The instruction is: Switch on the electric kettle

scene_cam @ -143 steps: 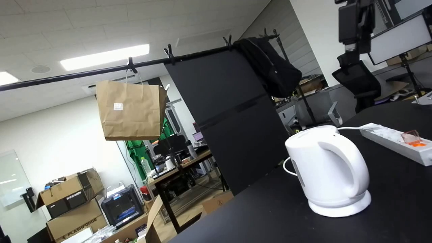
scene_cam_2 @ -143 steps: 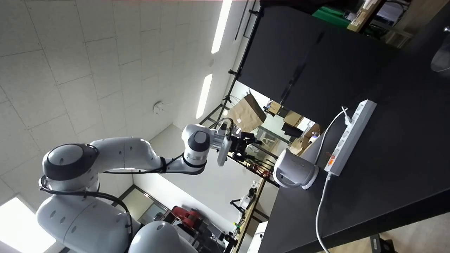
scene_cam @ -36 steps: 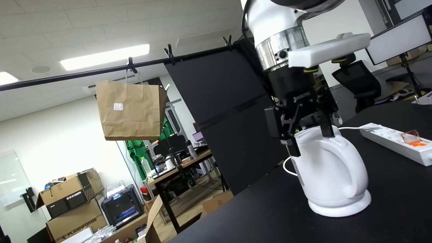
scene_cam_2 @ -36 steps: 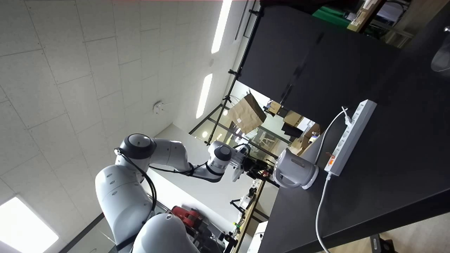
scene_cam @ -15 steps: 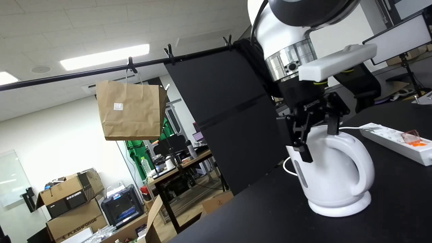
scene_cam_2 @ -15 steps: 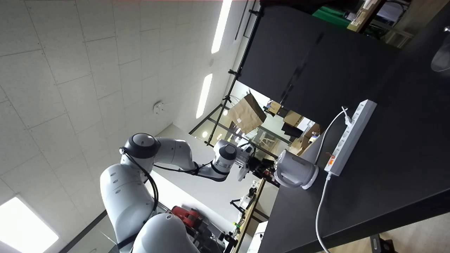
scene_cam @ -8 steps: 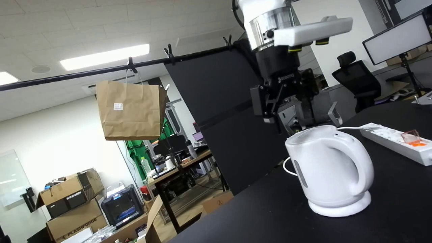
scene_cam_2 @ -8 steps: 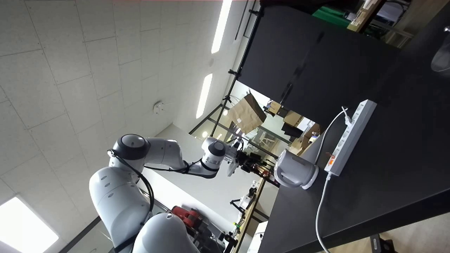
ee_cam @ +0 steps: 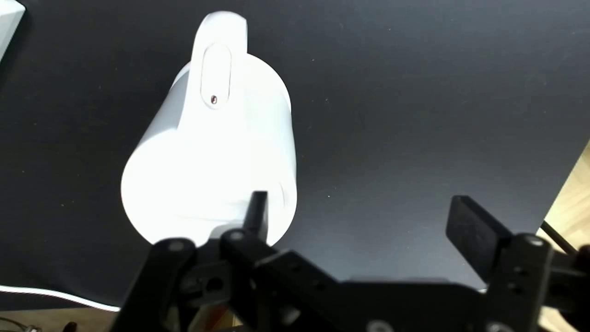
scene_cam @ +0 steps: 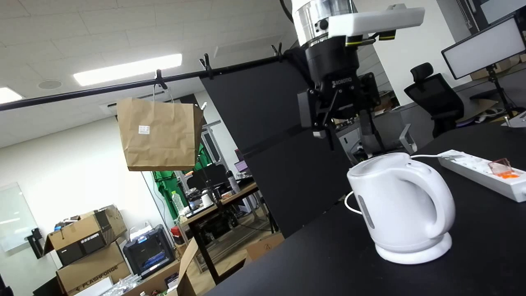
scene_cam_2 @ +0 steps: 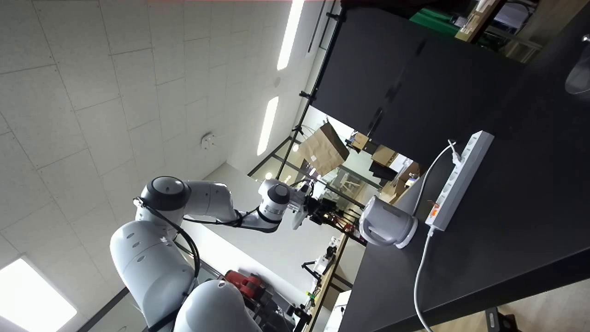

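The gripper (ee_cam: 361, 206) has risen away from the kettle (scene_cam: 400, 213) vs. 1 s ago; I've got the fingers (ee_cam: 477, 235) spread wide, clear of it in both exterior views. Kettle's upright on its base (scene_cam: 415, 255), on the black table (scene_cam: 320, 263) nr. the power strip (scene_cam: 472, 164). Its gray side panel (scene_cam: 365, 211) shows in both exterior views only; wrist cam gets the oval inset (ee_cam: 215, 74) atop the handle (ee_cam: 223, 27). Insides of kettle & hanging paper bag (scene_cam: 158, 144): can't see.
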`<state>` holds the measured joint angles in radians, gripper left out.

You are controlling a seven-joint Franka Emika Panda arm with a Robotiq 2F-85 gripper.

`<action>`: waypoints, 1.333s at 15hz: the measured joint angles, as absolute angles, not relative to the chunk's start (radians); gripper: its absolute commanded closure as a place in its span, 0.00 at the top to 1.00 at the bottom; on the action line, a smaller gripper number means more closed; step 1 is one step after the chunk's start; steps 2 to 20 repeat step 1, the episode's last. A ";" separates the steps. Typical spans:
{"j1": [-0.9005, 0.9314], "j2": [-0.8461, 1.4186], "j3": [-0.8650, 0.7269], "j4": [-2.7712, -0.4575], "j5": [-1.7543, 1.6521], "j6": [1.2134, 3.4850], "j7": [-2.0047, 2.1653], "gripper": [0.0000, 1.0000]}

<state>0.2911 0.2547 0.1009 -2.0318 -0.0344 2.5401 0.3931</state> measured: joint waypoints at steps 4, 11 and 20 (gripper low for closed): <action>0.291 0.255 0.101 -2.032 -0.034 2.540 0.393 1.00; 0.291 0.255 0.101 -2.032 -0.034 2.540 0.393 1.00; 0.291 0.255 0.101 -2.032 -0.034 2.540 0.393 1.00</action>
